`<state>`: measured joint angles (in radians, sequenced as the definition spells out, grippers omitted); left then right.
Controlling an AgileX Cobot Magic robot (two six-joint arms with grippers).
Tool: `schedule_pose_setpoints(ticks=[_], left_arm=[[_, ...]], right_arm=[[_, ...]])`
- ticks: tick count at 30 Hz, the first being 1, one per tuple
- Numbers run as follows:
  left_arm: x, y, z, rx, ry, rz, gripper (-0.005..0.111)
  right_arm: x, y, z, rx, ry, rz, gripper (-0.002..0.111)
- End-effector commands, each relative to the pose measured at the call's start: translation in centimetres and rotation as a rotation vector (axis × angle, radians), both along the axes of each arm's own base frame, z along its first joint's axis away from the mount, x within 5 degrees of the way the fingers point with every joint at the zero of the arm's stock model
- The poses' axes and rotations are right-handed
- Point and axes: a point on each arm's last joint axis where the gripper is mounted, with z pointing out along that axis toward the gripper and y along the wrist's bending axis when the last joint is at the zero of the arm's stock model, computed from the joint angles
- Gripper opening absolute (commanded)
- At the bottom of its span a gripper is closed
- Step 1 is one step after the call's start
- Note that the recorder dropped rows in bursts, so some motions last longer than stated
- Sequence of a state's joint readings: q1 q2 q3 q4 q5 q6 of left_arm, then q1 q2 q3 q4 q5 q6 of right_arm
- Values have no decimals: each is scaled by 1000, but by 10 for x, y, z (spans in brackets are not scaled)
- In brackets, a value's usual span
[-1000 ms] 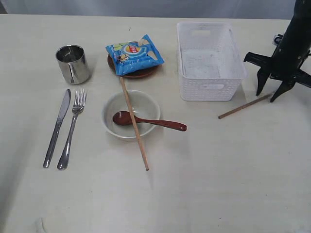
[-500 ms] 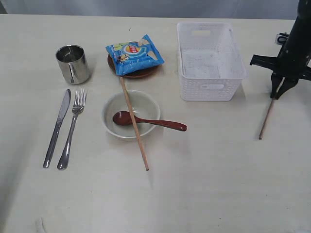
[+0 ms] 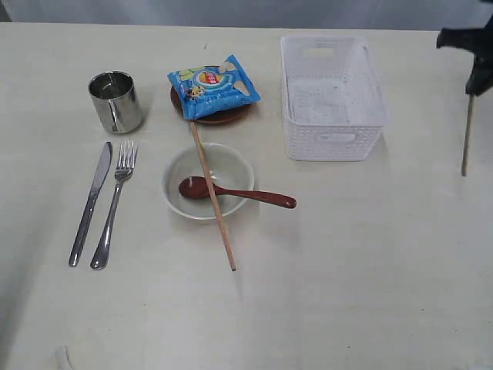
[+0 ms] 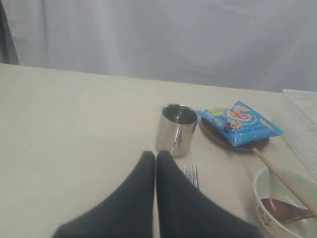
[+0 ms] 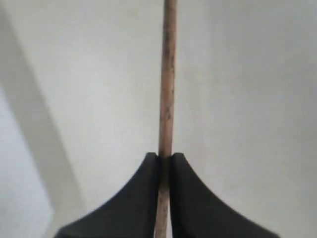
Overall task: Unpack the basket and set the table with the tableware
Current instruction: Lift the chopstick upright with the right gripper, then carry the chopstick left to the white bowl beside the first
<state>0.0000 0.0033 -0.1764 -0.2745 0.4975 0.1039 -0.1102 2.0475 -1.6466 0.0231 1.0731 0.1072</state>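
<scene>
One cream table (image 3: 347, 293) is backed by a pale curtain (image 4: 148, 34). Two chopsticks are counted: the first chopstick (image 3: 212, 199) is laid across the one bowl (image 3: 173, 173), the second chopstick (image 3: 466, 135) is pinched by the right gripper (image 5: 165, 159), right of the one basket (image 3: 333, 139). The left gripper (image 4: 155, 156) is pressed shut.

the cream table (image 3: 347, 270) is carrying the white basket (image 3: 333, 142), which is sitting near the right gripper (image 3: 471, 86)'s pinched jaws, on their side toward the table's middle. just ahead of the left gripper (image 4: 155, 154)'s pressed-together jaws the steel cup (image 4: 176, 129) is standing upright, with the fork (image 4: 191, 173) lying just beside their tips and the knife (image 3: 91, 202) lying alongside it. farther from those jaws, toward the basket, the brown plate (image 3: 219, 118) and the white bowl (image 3: 231, 163) are resting, a chopstick (image 3: 216, 216) leaning across the bowl's rim down to the tabletop.
</scene>
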Motion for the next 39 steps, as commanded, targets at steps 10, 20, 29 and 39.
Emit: schedule_pose_setpoints(ticks=[10, 20, 29, 39], left_arm=[[0, 0, -1, -5, -1, -1, 0], [0, 0, -1, -5, -3, -1, 0], [0, 0, -1, -5, -3, -1, 0], [0, 0, -1, -5, -3, -1, 0]], right_arm=[[-21, 109, 95, 345, -191, 346, 0], [-60, 247, 76, 347, -94, 729, 0], [-75, 303, 37, 329, 49, 824, 0], [-70, 313, 13, 335, 124, 711, 0]])
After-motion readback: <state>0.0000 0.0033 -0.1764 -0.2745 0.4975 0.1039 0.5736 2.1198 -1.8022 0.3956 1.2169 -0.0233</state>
